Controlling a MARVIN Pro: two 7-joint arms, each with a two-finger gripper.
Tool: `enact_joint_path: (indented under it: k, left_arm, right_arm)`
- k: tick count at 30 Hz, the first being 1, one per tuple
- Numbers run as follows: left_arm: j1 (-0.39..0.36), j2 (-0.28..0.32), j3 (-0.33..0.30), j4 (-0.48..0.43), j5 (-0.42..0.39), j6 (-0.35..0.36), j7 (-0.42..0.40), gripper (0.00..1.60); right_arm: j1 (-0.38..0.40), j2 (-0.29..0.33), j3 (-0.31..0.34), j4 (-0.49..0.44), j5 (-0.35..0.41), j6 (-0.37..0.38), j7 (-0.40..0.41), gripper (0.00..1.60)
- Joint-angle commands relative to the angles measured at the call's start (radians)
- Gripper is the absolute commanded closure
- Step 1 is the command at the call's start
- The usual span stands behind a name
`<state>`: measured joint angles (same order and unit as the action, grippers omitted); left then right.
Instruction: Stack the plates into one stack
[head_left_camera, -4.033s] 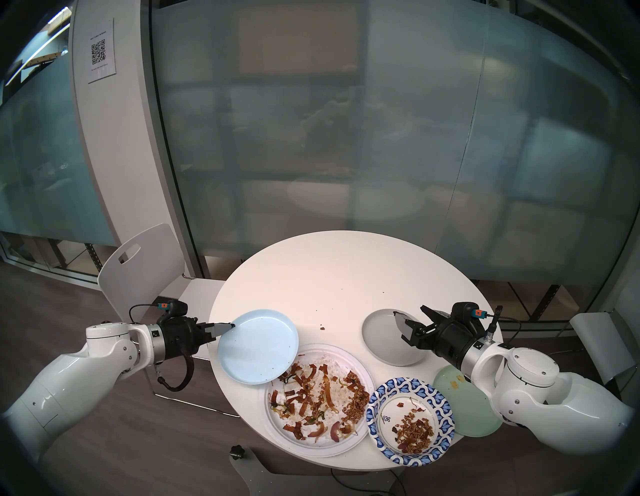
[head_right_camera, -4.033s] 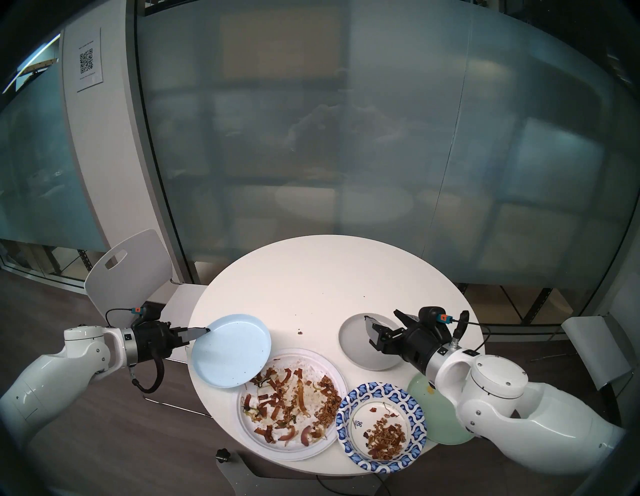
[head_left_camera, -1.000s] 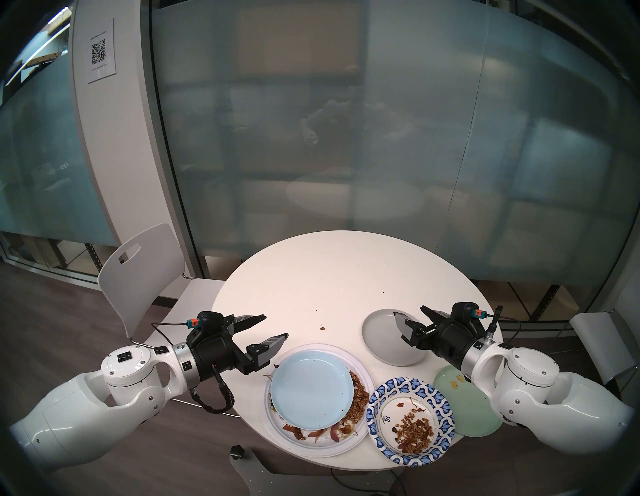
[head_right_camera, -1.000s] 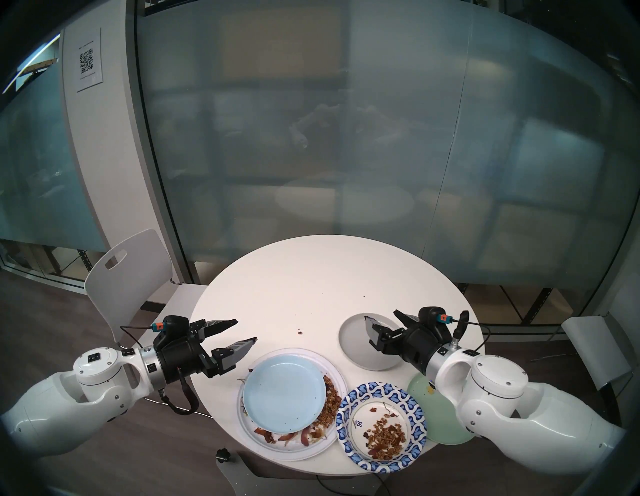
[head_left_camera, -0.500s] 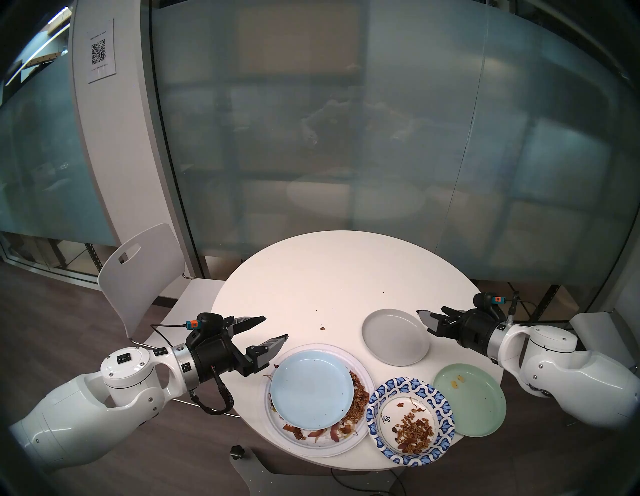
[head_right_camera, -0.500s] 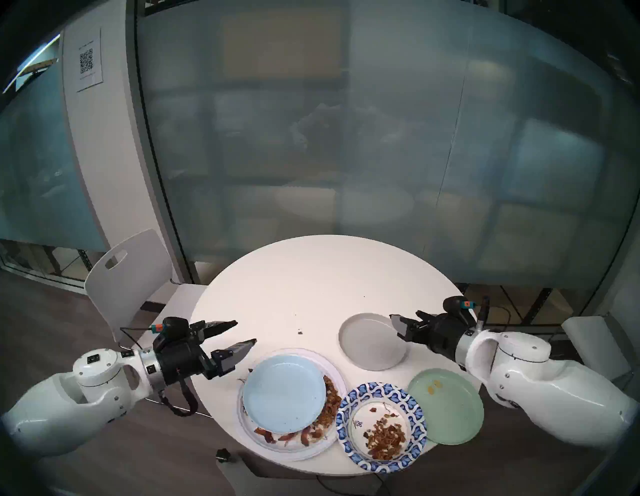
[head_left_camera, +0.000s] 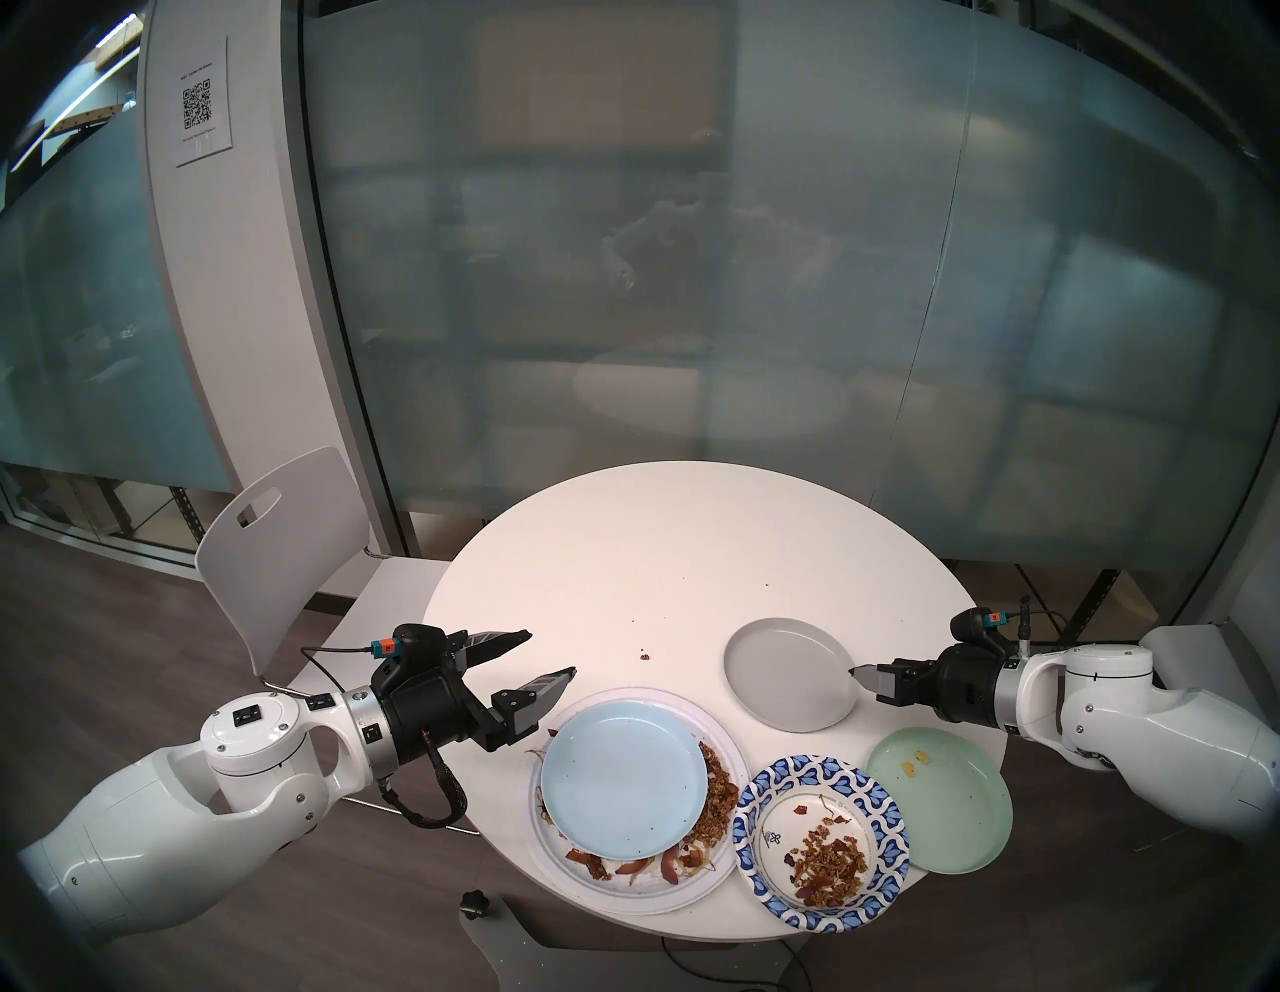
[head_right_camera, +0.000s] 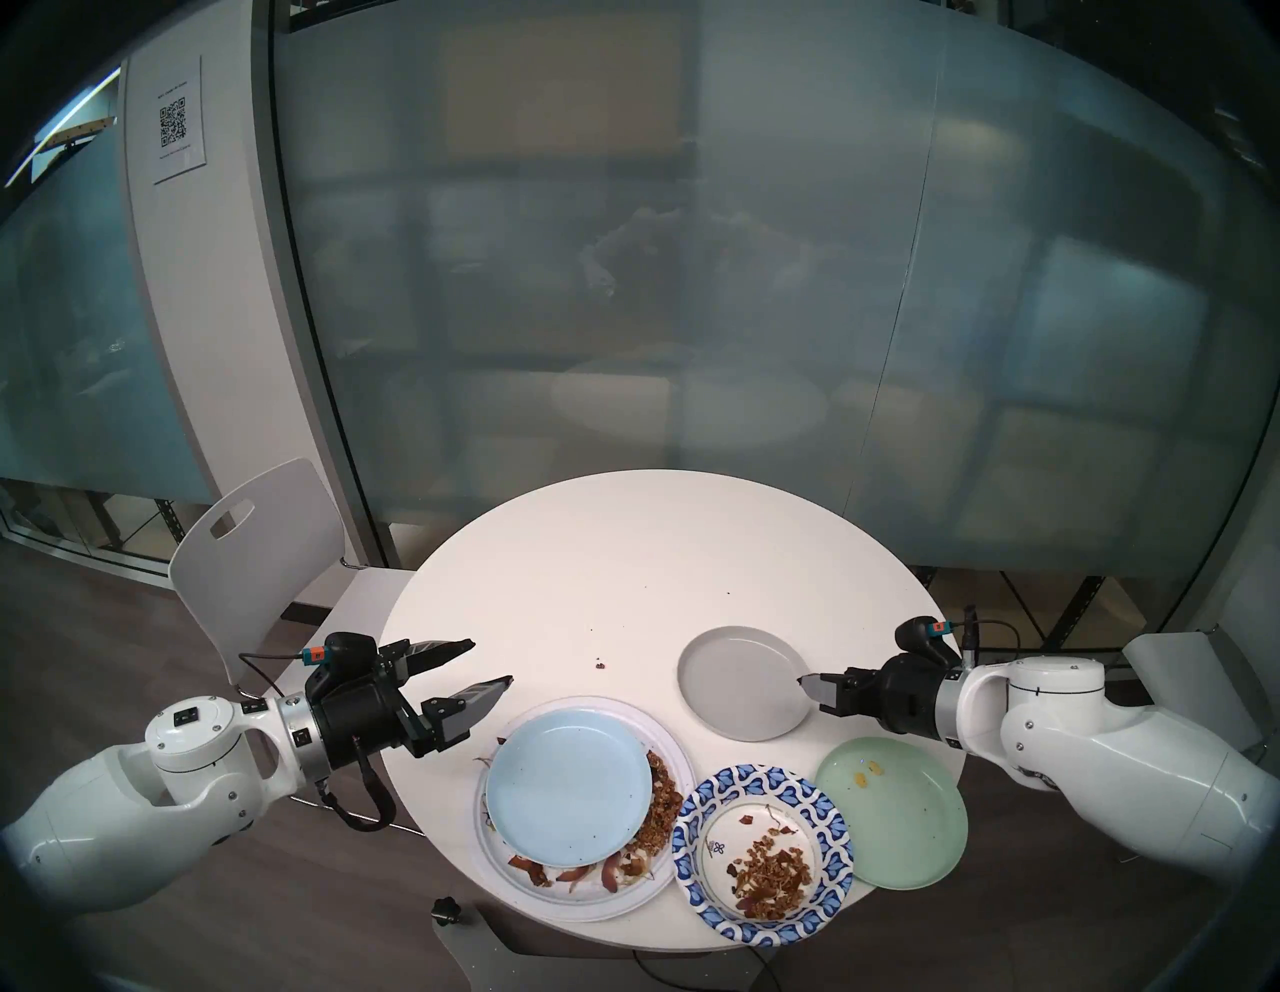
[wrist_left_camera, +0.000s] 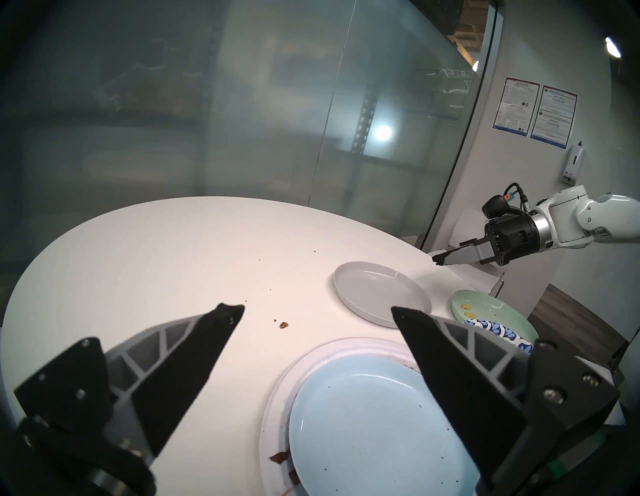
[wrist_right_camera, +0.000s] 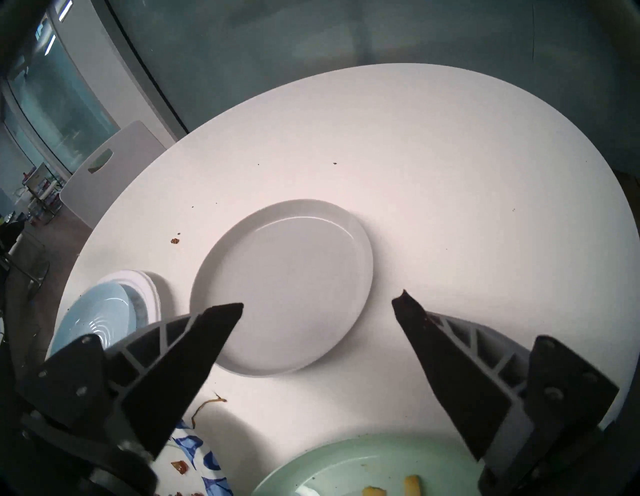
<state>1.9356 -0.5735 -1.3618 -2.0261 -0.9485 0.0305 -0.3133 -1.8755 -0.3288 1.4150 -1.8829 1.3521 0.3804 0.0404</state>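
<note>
A large white paper plate with food scraps lies at the table's front, and a pale-blue plate rests on it. To its right lie a blue-and-white patterned paper plate with scraps and a pale-green plate. Behind those lies an empty grey plate. My left gripper hangs open and empty, just left of the pale-blue plate. My right gripper is open and empty, turned edge-on at the grey plate's right rim. In the right wrist view its fingers stand wide apart over that plate's near edge.
The round white table carries a brown crumb near its middle. A white chair stands at the left edge and another at the right. A frosted glass wall runs behind the table.
The left gripper set the pale-blue plate on the white paper plate, let go and drew back. In the last second the right arm came down to the grey plate's right rim and turned its wrist.
</note>
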Motion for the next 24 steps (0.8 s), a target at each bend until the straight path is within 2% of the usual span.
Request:
enact_joint_path:
  k: [1,4,5,12,15,16,21,24]
  left_arm:
    - [-0.004,-0.003,-0.009,-0.019,0.0,-0.01,0.003,0.0]
    - [-0.005,-0.002,-0.009,-0.019,0.0,-0.01,0.003,0.0]
    - [-0.005,-0.002,-0.009,-0.019,-0.001,-0.01,0.002,0.0]
    - [-0.005,-0.002,-0.008,-0.019,-0.001,-0.01,0.002,0.0]
    - [-0.006,-0.002,-0.008,-0.019,-0.001,-0.01,0.002,0.0]
    - [-0.006,-0.002,-0.008,-0.019,-0.001,-0.01,0.002,0.0]
    - [-0.006,-0.002,-0.008,-0.019,-0.001,-0.011,0.002,0.0]
    - [-0.006,-0.001,-0.008,-0.019,-0.001,-0.011,0.002,0.0]
  right_arm:
    - [0.11,-0.064,-0.016,0.028,-0.054,0.053,0.031,0.02]
    - [0.145,-0.089,-0.039,0.04,-0.085,0.088,0.038,0.09]
    - [0.156,-0.102,-0.047,0.046,-0.096,0.094,0.039,0.18]
    - [0.219,-0.185,-0.079,0.094,-0.168,0.158,0.052,0.36]
    - [0.259,-0.211,-0.098,0.12,-0.195,0.188,0.061,0.59]
    - [0.251,-0.22,-0.085,0.123,-0.204,0.195,0.065,0.63]
    - [0.299,-0.263,-0.106,0.163,-0.247,0.231,0.083,0.63]
    - [0.334,-0.286,-0.123,0.188,-0.269,0.253,0.097,0.51]
